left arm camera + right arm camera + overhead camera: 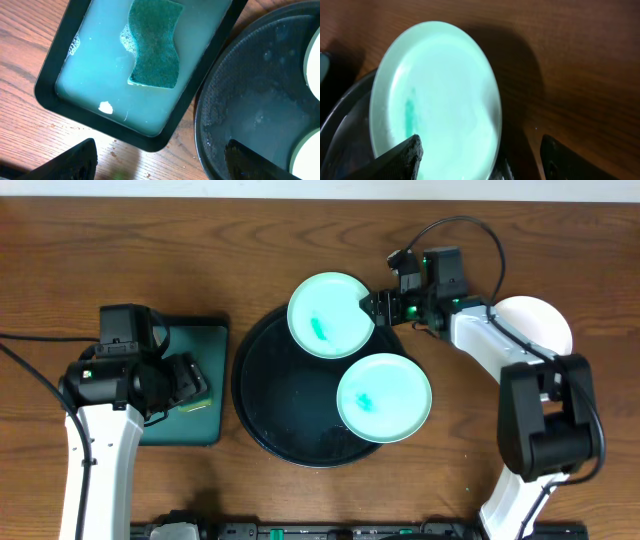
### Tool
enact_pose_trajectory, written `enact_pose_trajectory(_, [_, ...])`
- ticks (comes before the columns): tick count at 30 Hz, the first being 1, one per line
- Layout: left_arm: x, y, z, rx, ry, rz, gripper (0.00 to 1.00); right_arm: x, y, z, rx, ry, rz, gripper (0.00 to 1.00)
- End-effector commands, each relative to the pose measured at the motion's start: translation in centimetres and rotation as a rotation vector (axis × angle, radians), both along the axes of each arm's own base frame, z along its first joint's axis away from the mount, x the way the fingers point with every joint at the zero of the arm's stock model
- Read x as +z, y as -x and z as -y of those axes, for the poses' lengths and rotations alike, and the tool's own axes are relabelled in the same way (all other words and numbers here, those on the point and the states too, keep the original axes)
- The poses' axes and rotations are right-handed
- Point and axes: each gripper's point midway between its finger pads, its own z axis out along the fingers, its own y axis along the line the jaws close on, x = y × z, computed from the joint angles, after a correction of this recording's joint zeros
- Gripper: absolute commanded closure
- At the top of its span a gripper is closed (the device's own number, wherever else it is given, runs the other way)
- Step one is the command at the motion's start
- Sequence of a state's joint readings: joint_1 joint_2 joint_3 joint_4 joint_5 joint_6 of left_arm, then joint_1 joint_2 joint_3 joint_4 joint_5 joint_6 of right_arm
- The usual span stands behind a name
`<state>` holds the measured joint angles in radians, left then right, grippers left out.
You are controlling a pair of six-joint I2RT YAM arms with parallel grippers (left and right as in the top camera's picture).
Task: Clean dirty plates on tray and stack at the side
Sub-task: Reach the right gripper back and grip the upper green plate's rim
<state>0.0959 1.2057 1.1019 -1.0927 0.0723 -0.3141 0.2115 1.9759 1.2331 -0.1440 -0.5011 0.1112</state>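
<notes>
Mint plates (330, 315) (384, 397) (teal-smeared) overlap the black tray (275, 395) — both.

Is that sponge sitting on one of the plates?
No, the sponge lies in the soapy water of the small tray.

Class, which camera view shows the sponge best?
Left wrist: the sponge lies close and unobstructed in the small tray of soapy water. Overhead, the left arm hides most or all of it. The right wrist view misses it.
</notes>
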Motion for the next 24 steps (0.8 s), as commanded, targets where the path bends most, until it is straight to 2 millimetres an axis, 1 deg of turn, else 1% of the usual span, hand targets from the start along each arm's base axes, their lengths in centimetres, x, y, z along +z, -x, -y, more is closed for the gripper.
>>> enact_pose_trajectory(1, [0.4,-0.3,0.0,-0.004,-0.003,0.007,0.18,-2.2,0.2,-0.6,-0.036,-0.018,-0.070,0.27])
enact_pose_trajectory(5, [0.4,-0.2,0.0,-0.004,-0.003,0.007,0.18,-2.8,-0.3,-1.1,-0.042,-0.032,-0.061,0.26])
enact_pose_trajectory(8, [0.4,-0.2,0.0,-0.004,-0.003,0.007,0.18,-2.5,-0.8,-2.0,-0.044,-0.052,-0.036,0.27])
enact_pose_trajectory(10, [0.3,-0.2,0.0,-0.004,-0.003,0.007,0.18,-2.1,-1.1,-2.4,-0.043,-0.059,-0.012,0.29])
enact_pose_trajectory(13, [0.3,-0.1,0.0,-0.004,-0.002,0.002,0.18,-2.0,-1.5,-2.8,-0.077,-0.053,0.000,0.39])
enact_pose_trajectory(16, [0.3,0.0,0.0,-0.004,-0.002,-0.003,0.18,-2.3,-1.3,-3.1,-0.094,-0.036,-0.011,0.42])
enact_pose_trajectory(21, [0.2,0.1,0.0,-0.004,-0.001,-0.010,0.18,-2.6,-1.1,-3.3,-0.109,-0.012,-0.020,0.54])
enact_pose_trajectory(22, [0.2,0.2,0.0,-0.004,-0.001,-0.011,0.18,-2.8,-1.1,-3.3,-0.121,-0.005,-0.025,0.57])
enact_pose_trajectory(24, [0.2,0.3,0.0,-0.004,-0.001,-0.015,0.18,-3.0,-1.0,-3.2,-0.133,0.010,-0.032,0.66])
